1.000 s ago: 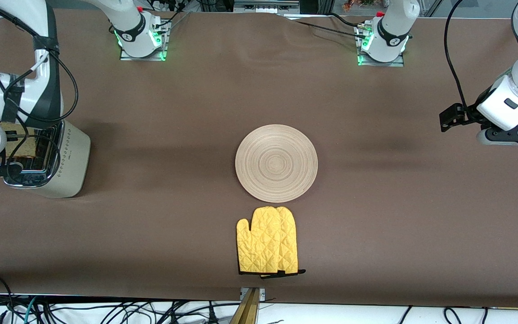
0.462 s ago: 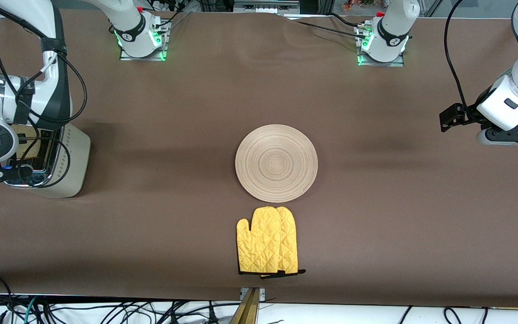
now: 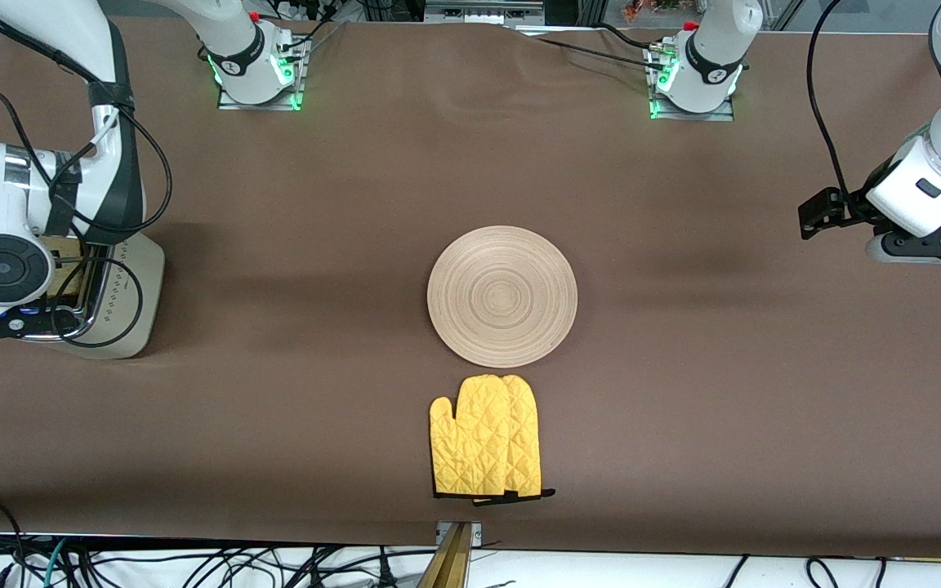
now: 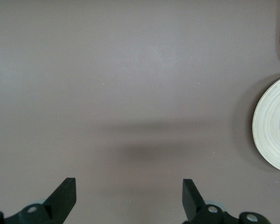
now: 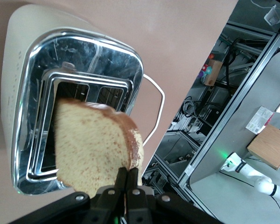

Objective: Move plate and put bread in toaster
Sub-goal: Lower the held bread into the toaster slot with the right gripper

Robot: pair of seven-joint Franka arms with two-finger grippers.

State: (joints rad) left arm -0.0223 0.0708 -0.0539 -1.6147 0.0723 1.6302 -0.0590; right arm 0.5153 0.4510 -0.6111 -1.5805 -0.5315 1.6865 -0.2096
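The cream toaster stands at the right arm's end of the table. My right gripper hangs just over its chrome top, shut on the edge of the bread. The slice hangs upright above the slots, its lower edge close to one slot. In the front view the right wrist hides most of the bread and the toaster's top. The round wooden plate lies mid-table with nothing on it. My left gripper waits open and holding nothing over bare table at the left arm's end.
A yellow oven mitt lies just nearer the front camera than the plate, almost touching it. The toaster's white cord loops off its end. Brown cloth covers the table.
The right wrist has shifted with the bread over the toaster, a little toward the table's middle and the front camera, and now covers more of its top. The left arm has not moved.
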